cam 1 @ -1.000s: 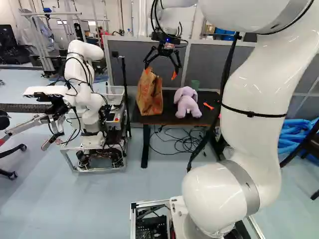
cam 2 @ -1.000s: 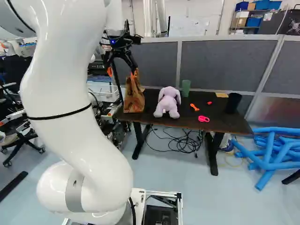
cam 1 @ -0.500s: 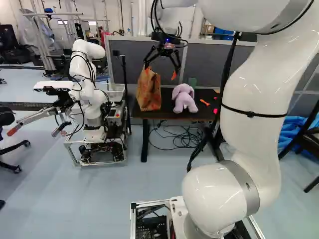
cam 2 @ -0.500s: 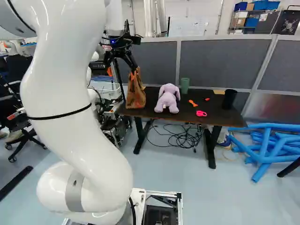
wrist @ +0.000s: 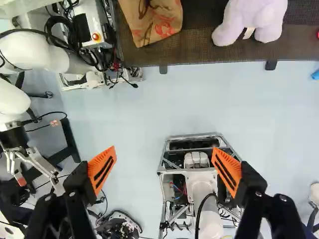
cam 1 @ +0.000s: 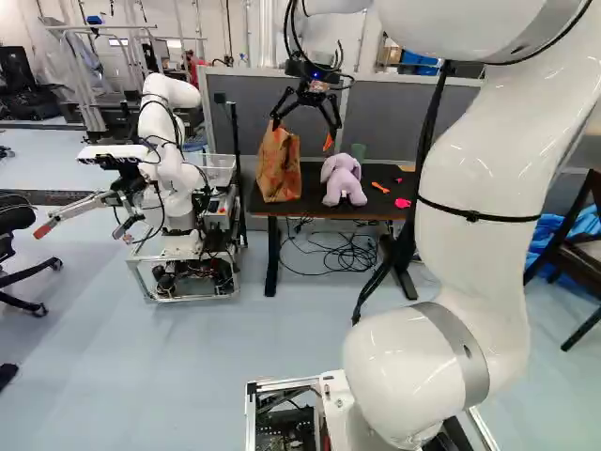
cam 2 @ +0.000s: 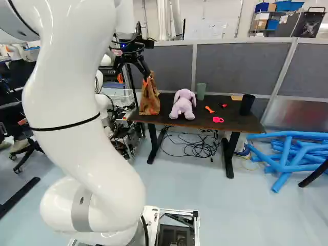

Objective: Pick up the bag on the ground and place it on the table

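Black gripper (cam 1: 302,132) with orange pads appears just above the paper bag (cam 1: 279,167) in the left base view. In the wrist view the gripper (wrist: 164,167) stands wide open, nothing between its fingers, over the floor in front of the table. The brown bag (wrist: 157,20), with reddish print, lies ahead of the fingers there, apart from them. It stands upright on the dark table (cam 2: 202,117), at its left end beside the plush toy. Its top is partly behind the gripper in the right base view.
On the table are a lilac plush toy (cam 2: 183,104), a green cup (cam 2: 200,91), a black cup (cam 2: 246,104) and small orange and pink items. Another robot (cam 1: 169,202) stands left of the table. Cables (cam 2: 197,146) lie underneath; blue tubes (cam 2: 289,154) lie to the right.
The base has moved back from the table and turned slightly, so the scene has shifted. My arm and open gripper keep their pose. The bag has not shifted on the table.
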Controlling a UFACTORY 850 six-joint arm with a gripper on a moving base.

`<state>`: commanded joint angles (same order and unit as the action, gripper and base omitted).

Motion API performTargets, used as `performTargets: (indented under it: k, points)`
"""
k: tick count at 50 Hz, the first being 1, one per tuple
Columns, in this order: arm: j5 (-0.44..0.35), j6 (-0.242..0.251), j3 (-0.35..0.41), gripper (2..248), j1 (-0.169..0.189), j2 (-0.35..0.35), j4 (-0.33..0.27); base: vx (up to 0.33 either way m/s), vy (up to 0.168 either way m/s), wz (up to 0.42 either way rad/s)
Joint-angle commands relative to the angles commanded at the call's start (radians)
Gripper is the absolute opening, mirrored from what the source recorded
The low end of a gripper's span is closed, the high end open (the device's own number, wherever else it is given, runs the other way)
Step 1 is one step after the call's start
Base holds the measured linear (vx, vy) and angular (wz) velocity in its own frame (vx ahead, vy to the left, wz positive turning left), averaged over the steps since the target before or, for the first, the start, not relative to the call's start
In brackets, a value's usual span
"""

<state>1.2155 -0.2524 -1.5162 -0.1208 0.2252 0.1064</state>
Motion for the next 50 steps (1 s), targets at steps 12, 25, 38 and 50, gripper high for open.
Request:
performTargets:
  k: [12, 25, 38, 50]
  points:
    - [0.000, 0.000, 0.000, 247, 0.000, 0.000, 0.000, -0.007, 0.000, 0.002]
    - [0.000, 0.000, 0.000, 247, 0.000, 0.000, 0.000, 0.000, 0.000, 0.000]
    - [-0.003, 0.000, 0.002, 247, 0.000, -0.001, 0.000, 0.000, 0.000, 0.000]
    - [-0.022, 0.003, 0.015, 247, 0.001, -0.005, -0.001, 0.000, 0.000, 0.000]
